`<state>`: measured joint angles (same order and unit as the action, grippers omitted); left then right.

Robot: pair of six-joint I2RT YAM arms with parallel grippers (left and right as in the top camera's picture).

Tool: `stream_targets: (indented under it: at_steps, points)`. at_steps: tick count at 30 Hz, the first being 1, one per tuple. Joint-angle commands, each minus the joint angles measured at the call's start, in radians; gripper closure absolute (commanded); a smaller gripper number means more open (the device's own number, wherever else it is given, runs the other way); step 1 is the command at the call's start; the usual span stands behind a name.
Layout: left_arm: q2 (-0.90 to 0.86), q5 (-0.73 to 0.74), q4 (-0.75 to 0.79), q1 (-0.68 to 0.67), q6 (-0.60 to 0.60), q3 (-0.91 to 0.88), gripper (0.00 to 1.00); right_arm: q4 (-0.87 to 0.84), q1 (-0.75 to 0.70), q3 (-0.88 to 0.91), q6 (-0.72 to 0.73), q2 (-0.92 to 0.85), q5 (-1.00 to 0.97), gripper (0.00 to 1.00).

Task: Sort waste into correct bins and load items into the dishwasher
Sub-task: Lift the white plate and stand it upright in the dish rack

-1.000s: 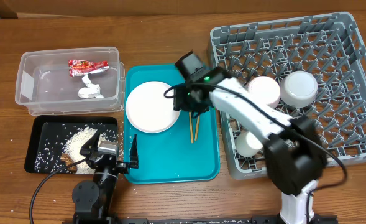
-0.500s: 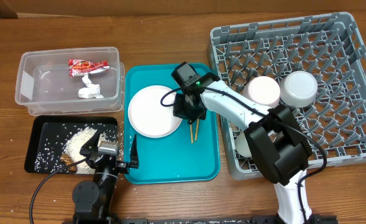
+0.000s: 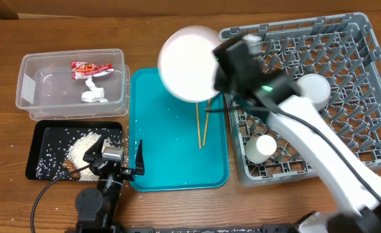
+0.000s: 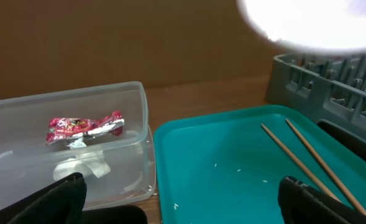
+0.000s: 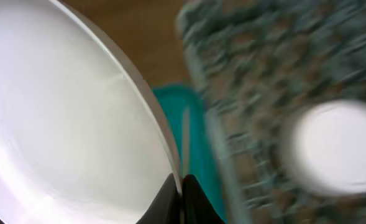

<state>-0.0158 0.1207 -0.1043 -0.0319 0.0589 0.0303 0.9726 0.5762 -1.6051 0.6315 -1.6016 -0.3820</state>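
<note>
My right gripper (image 3: 217,70) is shut on the rim of the round white plate (image 3: 187,63) and holds it lifted above the teal tray, beside the grey dish rack (image 3: 345,149). In the right wrist view the fingers (image 5: 181,190) pinch the plate's edge (image 5: 77,124). Two chopsticks (image 3: 202,129) lie on the teal tray (image 3: 177,168). A bowl (image 3: 314,87) and a small cup (image 3: 264,146) sit in the rack. The red sachet (image 3: 91,68) and white napkin (image 3: 94,92) lie in the clear tub (image 3: 28,90). Rice and brown scraps (image 3: 83,150) lie in the black tray (image 3: 38,133). My left gripper (image 4: 176,205) is open and empty at the front.
The teal tray holds a few loose rice grains (image 4: 238,169). The left arm's base (image 3: 99,194) stands at the table's front edge, in front of the black tray's right part. The right arm (image 3: 306,129) stretches over the rack's left part.
My right gripper took hold of the plate on the teal tray and lifted it up and toward the back right. The chopsticks stay on the tray. The left arm has not moved.
</note>
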Motion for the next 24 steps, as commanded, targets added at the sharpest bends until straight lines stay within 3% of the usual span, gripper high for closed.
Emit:
stream_targets:
  at_steps: [1,4,8,15,24]
  points:
    - [0.011,0.003,0.004,0.006,0.009,-0.009,0.00,0.030,-0.043,-0.007,-0.034,0.009,-0.466,0.96]
    - [0.011,0.002,0.004,0.006,0.008,-0.009,0.00,0.034,-0.101,0.000,-0.034,-0.010,-0.642,0.96]
    - [0.011,0.002,0.004,0.006,0.008,-0.009,0.00,0.029,-0.164,0.000,-0.064,-0.064,-0.737,0.96]
    - [0.011,0.003,0.004,0.006,0.008,-0.009,0.00,-0.045,-0.172,0.000,-0.158,-0.198,-0.743,0.96]
    - [0.011,0.003,0.004,0.006,0.008,-0.009,0.00,-0.051,-0.157,0.002,-0.158,-0.243,-0.704,0.96]
